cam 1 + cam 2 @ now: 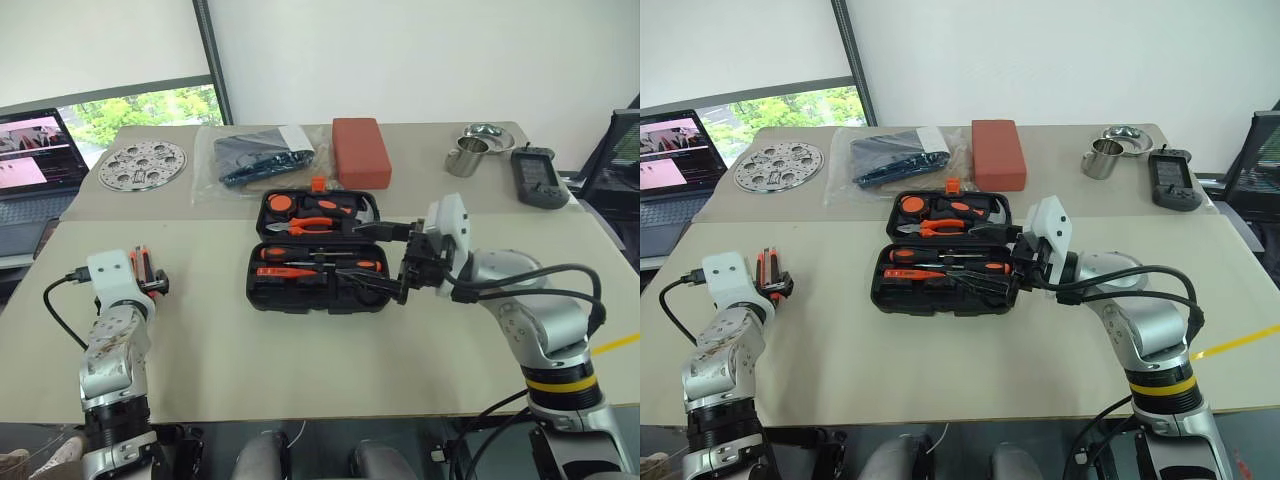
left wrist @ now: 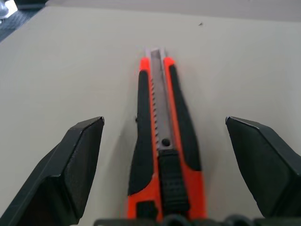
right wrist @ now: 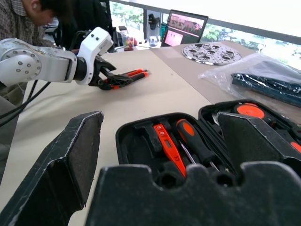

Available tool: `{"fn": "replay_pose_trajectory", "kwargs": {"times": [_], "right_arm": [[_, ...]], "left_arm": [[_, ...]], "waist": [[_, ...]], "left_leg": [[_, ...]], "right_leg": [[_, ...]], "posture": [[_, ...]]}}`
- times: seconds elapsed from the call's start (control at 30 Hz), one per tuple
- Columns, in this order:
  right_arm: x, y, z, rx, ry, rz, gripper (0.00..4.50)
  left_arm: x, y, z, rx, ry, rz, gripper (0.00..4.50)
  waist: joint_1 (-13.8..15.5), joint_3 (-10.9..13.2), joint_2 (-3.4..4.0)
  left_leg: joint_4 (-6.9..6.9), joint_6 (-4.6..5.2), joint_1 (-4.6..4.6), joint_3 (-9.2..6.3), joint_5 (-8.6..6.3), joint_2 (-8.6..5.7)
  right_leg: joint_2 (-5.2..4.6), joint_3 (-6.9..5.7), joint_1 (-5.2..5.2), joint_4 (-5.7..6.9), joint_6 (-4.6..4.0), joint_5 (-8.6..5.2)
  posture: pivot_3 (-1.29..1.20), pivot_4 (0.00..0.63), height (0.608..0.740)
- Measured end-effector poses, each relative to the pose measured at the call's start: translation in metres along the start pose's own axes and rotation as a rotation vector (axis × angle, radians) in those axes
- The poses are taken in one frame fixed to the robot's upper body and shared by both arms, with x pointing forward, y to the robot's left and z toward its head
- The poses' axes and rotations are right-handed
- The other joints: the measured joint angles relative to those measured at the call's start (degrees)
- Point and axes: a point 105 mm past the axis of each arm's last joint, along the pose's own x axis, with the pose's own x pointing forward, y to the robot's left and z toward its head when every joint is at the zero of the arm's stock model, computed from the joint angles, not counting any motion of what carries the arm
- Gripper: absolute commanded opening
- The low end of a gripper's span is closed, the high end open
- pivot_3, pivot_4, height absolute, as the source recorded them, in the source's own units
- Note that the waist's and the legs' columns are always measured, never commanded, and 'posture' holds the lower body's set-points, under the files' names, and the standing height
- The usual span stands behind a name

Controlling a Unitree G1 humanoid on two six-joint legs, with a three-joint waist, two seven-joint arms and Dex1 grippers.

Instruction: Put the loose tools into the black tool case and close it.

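The black-and-orange utility knife (image 2: 164,146) lies flat on the tan table (image 1: 300,350), far to the left of the open black plastic tool case (image 1: 320,262). Its long side points away from the robot. The left wrist view shows its steel tip up close. The left gripper (image 2: 164,207) is spread wide, one finger on each side of the knife, not pinching. The right gripper (image 1: 395,262) hangs wide apart at the case's right end.

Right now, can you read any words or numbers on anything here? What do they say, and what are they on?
No text here can be read.
Laptop screen: pink windows, any writing too small to read.
Handheld controller: any markings too small to read.
Clear bag: a white label, blurred.
Utility knife: no lettering visible.
Black tool case and red block: no visible writing.
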Motion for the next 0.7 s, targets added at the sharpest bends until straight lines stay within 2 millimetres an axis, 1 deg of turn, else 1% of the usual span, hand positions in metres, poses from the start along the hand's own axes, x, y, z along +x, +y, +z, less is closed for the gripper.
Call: {"fn": "replay_pose_trajectory", "kwargs": {"times": [0.07,0.13,0.17,0.2,0.3,0.33,0.37,0.5,0.6,0.7], "right_arm": [[-0.001,-0.001,0.000,-0.003,0.005,-0.007,4.50],[-0.002,-0.001,0.000,-0.010,0.012,-0.013,4.50],[-0.003,-0.002,-0.001,-0.014,0.020,-0.018,4.50],[-0.003,-0.003,-0.001,-0.015,0.025,-0.019,4.50],[-0.004,-0.002,-0.001,-0.012,0.022,-0.014,4.50],[-0.004,-0.001,0.000,-0.011,0.019,-0.008,4.50],[-0.004,-0.001,0.001,-0.013,0.015,-0.007,4.50],[-0.006,0.000,0.006,-0.016,-0.007,-0.001,4.50],[-0.008,0.003,0.005,-0.011,-0.006,0.001,4.50],[-0.015,0.001,0.001,-0.002,0.011,-0.031,4.50]], "left_arm": [[0.001,0.002,-0.004,-0.044,0.017,-0.004,4.44],[0.003,0.002,-0.007,-0.064,0.028,-0.014,3.93],[0.004,0.000,-0.007,-0.072,0.031,-0.027,3.74],[0.004,-0.001,-0.008,-0.075,0.033,-0.036,3.33],[0.005,-0.003,-0.008,-0.060,0.038,-0.059,2.33],[0.006,-0.003,-0.009,-0.052,0.038,-0.061,1.91],[0.007,-0.003,-0.008,-0.041,0.039,-0.068,1.81],[0.010,-0.005,-0.004,0.026,0.026,-0.094,1.81],[0.017,-0.012,0.002,0.064,0.017,-0.139,1.81],[0.020,-0.046,0.022,0.077,-0.070,-0.316,1.81]], "waist": [[0.1,0.0,0.00],[0.1,0.0,0.02],[0.1,0.0,0.05],[0.1,0.0,0.08],[-0.2,-0.1,0.10],[-0.3,-0.1,0.10],[-0.2,-0.1,0.10],[-0.1,-0.1,0.10],[0.2,0.0,0.09],[1.0,0.0,-0.03]], "left_leg": [[0.00,-0.01,0.02,0.00,0.01,-0.01],[0.00,-0.01,0.05,0.01,0.01,-0.01],[0.00,-0.01,0.10,0.01,0.01,-0.03],[0.00,-0.02,0.13,0.02,0.01,-0.02],[-0.07,-0.04,0.39,0.07,0.02,-0.01],[-0.11,-0.04,0.49,0.08,0.02,-0.01],[-0.13,-0.04,0.53,0.08,0.02,-0.01],[-0.12,-0.05,0.53,0.07,0.02,-0.02],[-0.12,-0.06,0.47,0.06,0.02,-0.05],[-0.06,-0.05,0.20,0.05,0.03,-0.10]], "right_leg": [[-0.01,-0.01,0.02,0.02,0.00,0.00],[-0.02,-0.01,0.04,0.02,0.00,0.00],[-0.02,0.00,0.08,0.03,0.00,0.00],[-0.02,0.01,0.10,0.02,0.00,0.00],[0.01,0.05,0.27,0.02,0.00,0.00],[0.01,0.05,0.36,0.02,0.00,-0.01],[0.01,0.05,0.40,0.01,0.00,-0.01],[-0.01,0.03,0.41,0.02,0.00,-0.01],[-0.05,-0.04,0.40,0.01,0.00,-0.01],[-0.07,-0.30,0.28,-0.05,0.00,0.00]], "posture": [[0.00,0.150,0.740],[0.00,0.150,0.740],[0.00,0.150,0.740],[0.00,0.150,0.740],[0.00,0.150,0.740],[0.00,0.150,0.740],[0.00,0.150,0.740],[0.00,0.150,0.740],[0.00,0.150,0.740],[0.00,0.150,0.740]]}}
